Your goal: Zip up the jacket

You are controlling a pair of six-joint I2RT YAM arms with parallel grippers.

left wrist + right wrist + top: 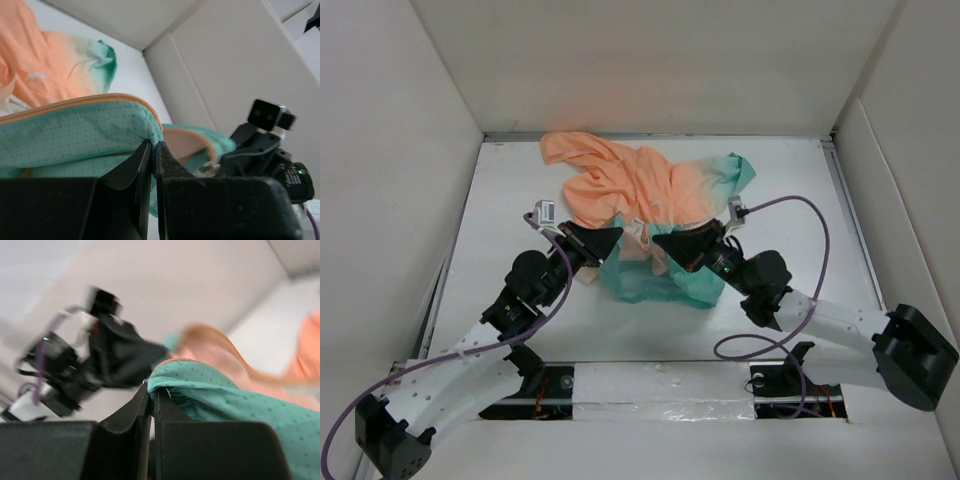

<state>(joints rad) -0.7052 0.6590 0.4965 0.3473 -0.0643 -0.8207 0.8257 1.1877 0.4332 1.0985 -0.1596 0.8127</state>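
Hidden: in the top view the pinch points sit under the black tips, and the right wrist view is blurred, with the far arm smeared.
Left gripper: jaws pressed together on the teal hem edge, just below the orange zipper line.
Right gripper: jaws nipping the other teal edge, with zipper teeth along its rim.
Jacket: thin, soft and rumpled; the dotted teal hem is at frame centre and the peach body lies toward the upper middle.
Surface: white and smooth.
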